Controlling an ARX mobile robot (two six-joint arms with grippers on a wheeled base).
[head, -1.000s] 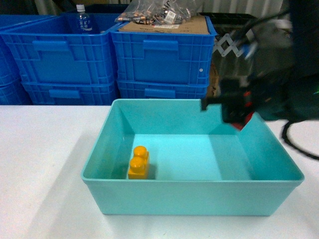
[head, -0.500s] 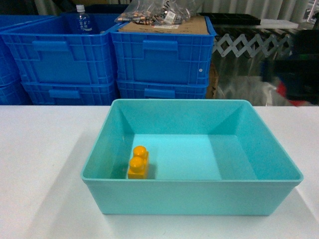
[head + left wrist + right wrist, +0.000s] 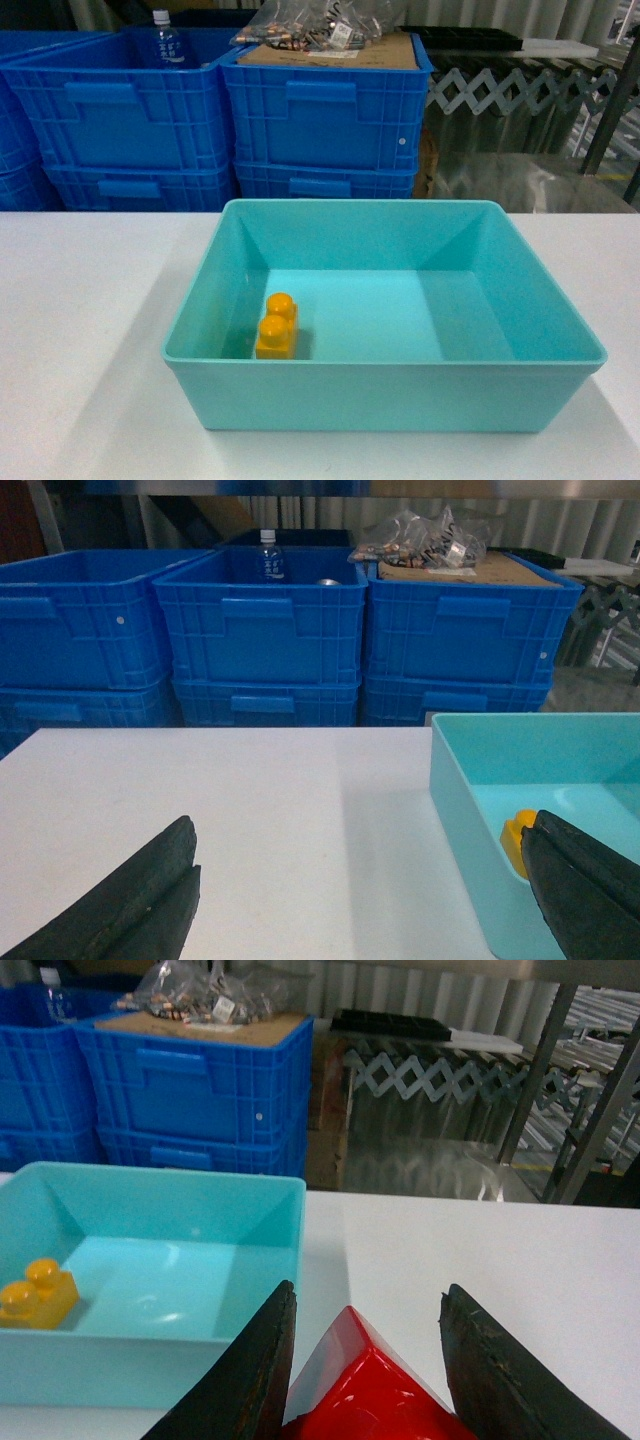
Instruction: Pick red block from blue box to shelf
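Observation:
The red block (image 3: 370,1390) sits between the fingers of my right gripper (image 3: 368,1290), which is shut on it above the white table, just right of the blue box (image 3: 130,1370). Neither the block nor either gripper shows in the head view. There the blue box (image 3: 385,400) stands mid-table and holds only an orange-yellow two-stud brick (image 3: 277,327). My left gripper (image 3: 365,825) is open and empty, well above the table left of the box (image 3: 465,830). Steel uprights of the shelf (image 3: 538,1070) rise at the far right, beyond the table.
Dark blue ribbed crates (image 3: 320,110) are stacked behind the table; one carries a bag of small parts (image 3: 310,25), another holds a water bottle (image 3: 168,40). A folding lattice barrier (image 3: 430,1080) stands behind the table on the right.
My right arm, over the box's back right corner a second ago, swung right and left the head view. The box and the orange-yellow brick have not moved.

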